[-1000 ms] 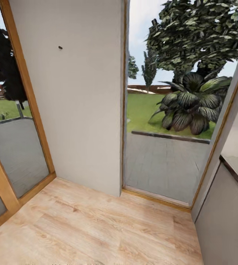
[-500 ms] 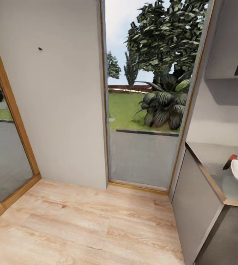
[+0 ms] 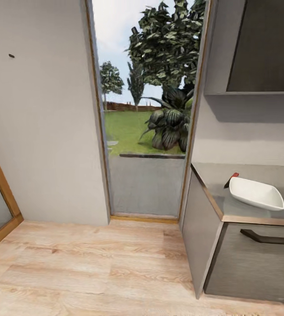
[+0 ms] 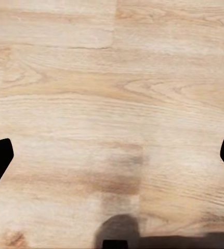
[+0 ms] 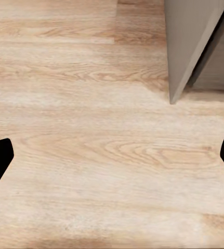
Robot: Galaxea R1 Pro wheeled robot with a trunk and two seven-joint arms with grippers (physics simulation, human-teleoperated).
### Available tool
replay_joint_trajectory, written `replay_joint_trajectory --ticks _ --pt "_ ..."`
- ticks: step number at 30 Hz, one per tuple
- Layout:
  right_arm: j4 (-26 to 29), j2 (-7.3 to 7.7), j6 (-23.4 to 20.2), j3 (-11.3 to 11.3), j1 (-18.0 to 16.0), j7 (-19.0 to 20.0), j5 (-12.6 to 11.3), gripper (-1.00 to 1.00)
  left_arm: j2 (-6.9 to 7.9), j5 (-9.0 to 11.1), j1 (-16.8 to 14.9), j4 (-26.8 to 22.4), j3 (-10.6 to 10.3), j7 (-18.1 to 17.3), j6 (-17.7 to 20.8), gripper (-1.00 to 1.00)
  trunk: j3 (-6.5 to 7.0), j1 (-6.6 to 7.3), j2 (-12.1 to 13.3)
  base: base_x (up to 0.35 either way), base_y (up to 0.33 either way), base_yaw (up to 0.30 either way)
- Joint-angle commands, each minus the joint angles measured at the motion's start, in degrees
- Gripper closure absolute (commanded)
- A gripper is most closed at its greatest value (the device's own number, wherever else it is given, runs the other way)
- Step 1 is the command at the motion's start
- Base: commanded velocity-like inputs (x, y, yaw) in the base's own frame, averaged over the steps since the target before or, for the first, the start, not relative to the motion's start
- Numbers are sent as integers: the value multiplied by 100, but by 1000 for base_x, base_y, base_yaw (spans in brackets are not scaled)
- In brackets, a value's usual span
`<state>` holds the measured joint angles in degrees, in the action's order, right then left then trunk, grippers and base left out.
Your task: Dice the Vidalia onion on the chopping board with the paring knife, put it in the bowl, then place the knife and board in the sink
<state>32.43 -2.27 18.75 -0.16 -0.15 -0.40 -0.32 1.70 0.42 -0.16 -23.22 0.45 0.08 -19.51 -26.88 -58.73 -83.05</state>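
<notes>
head view: bowl on countertop at right, red-handled paring knife just behind it, partly hidden; glass door ahead | left wrist view: left gripper fingers spread, over wood floor | right wrist view: right gripper fingers spread, cabinet corner near
</notes>
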Motion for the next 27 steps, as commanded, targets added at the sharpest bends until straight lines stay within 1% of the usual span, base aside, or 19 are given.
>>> replay_joint_trajectory --ticks 1,11,27 --pt "1 -2 11 -2 0 -4 -3 -100 1 4 -2 2 5 1 -17 -100 -5 0 -3 -2 -8 -274" --pt "6 3 12 -2 -2 -4 -3 -100 -6 2 -2 10 -9 1 -13 -100 -5 0 -3 0 -22 -274" --pt "7 3 12 -2 -1 -4 -3 -100 -24 -24 -2 115 -10 1 -17 -100 -5 0 -3 0 -287 -274"
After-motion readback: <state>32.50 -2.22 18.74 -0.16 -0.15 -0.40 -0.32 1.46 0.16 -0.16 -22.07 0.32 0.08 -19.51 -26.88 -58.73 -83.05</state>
